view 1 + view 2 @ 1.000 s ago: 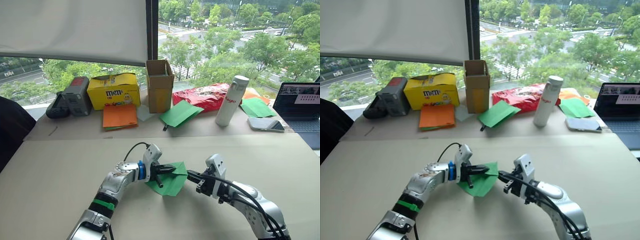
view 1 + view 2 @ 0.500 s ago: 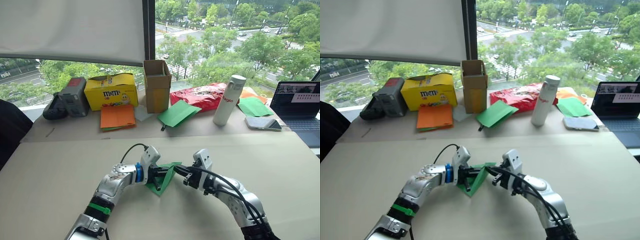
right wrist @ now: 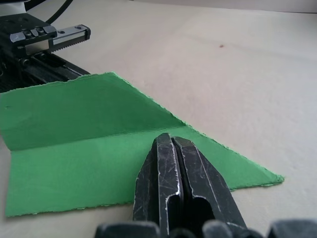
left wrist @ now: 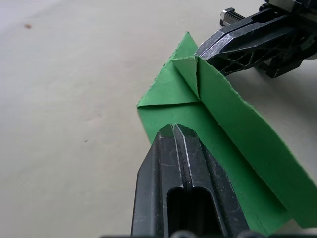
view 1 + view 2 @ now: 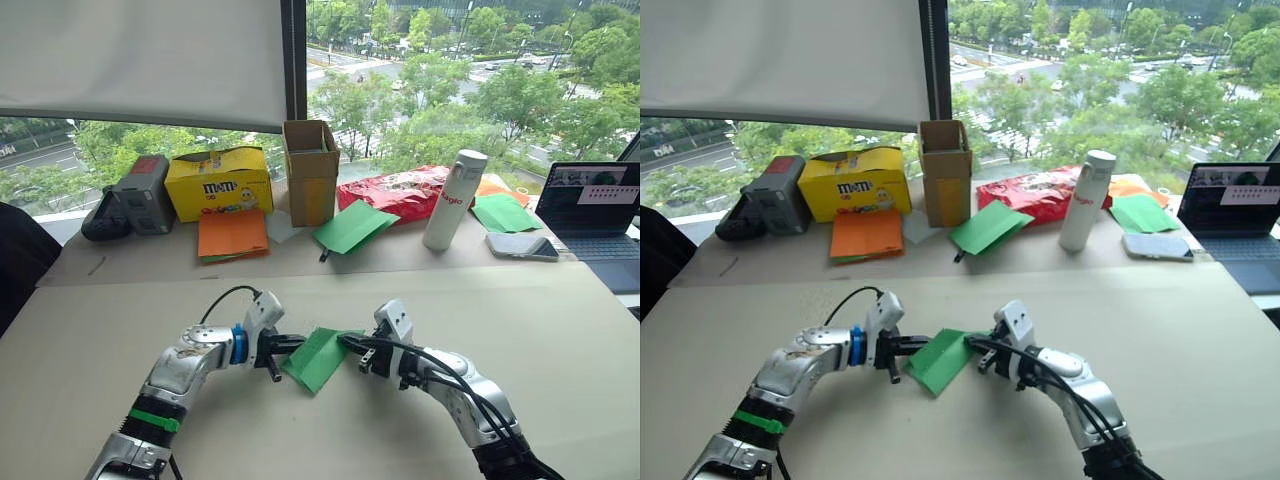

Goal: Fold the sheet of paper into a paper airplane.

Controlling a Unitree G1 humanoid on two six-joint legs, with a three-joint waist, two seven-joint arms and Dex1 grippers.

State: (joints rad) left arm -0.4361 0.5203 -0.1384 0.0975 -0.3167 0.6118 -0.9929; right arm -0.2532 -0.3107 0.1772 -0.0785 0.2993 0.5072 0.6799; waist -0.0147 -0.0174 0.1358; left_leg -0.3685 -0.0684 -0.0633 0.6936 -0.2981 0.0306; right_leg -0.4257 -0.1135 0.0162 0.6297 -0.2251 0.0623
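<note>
The sheet of paper (image 5: 316, 359) is bright green and folded over on itself into a layered wedge with a pointed lower corner. It lies between my two grippers on the beige table (image 5: 90, 340). My left gripper (image 5: 288, 345) is shut but empty at its left edge, and in the left wrist view the closed fingertips (image 4: 174, 130) meet the paper (image 4: 233, 129) just below a small triangular flap. My right gripper (image 5: 349, 342) is shut on the opposite edge. The right wrist view shows its closed fingers (image 3: 171, 144) on the paper (image 3: 89, 148) along a long crease.
Along the window stand a dark device (image 5: 130, 195), a yellow M&M's box (image 5: 218, 182), a cardboard box (image 5: 311, 170), a red bag (image 5: 395, 192) and a white bottle (image 5: 447, 200). Orange sheets (image 5: 234, 233) and plain green sheets (image 5: 352, 227) lie there, with a phone (image 5: 523, 247) and laptop (image 5: 590, 205).
The paper has stayed about where it was. The paper has gone from a spread, then tented shape to a flatter folded strip. The left arm has drawn back leftward.
</note>
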